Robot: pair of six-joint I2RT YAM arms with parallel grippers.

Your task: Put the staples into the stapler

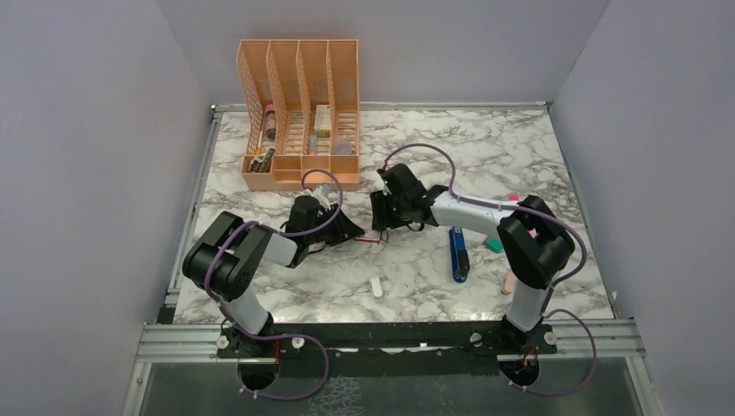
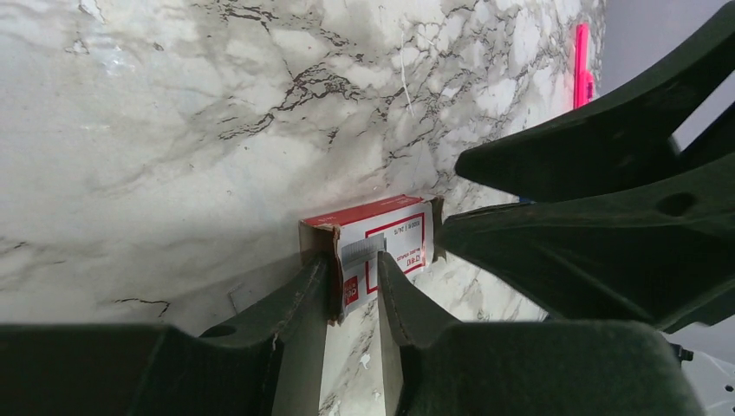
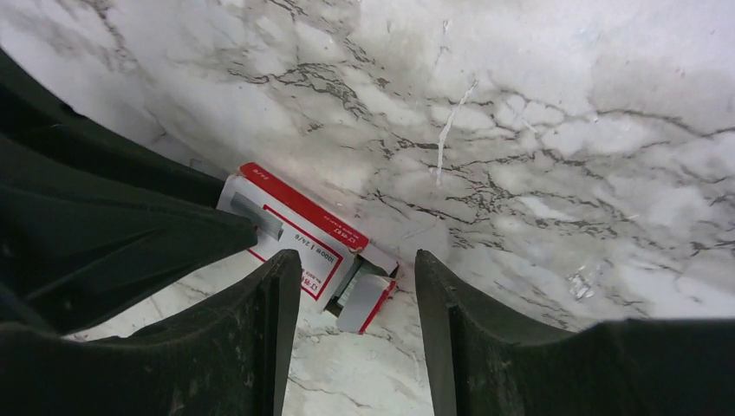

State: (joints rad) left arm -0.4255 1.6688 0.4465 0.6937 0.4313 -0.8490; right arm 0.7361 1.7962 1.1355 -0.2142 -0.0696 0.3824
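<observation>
The staples (image 2: 394,234) are a small red and white box lying on the marble, mid-table in the top view (image 1: 375,242). My left gripper (image 2: 351,260) is shut on the box's near end, a finger on each side. The far flap hangs open (image 3: 368,299) and grey staple strips show inside. My right gripper (image 3: 354,282) stands open in front of that open end, holding nothing, and it faces the left gripper (image 1: 362,236) closely. The blue stapler (image 1: 458,253) lies to the right of both, beside the right arm.
An orange file organizer (image 1: 299,113) stands at the back left. A white eraser (image 1: 376,286) lies near the front edge. A teal block (image 1: 493,245) and a pink highlighter (image 1: 513,199) sit by the right arm. Walls close in on three sides.
</observation>
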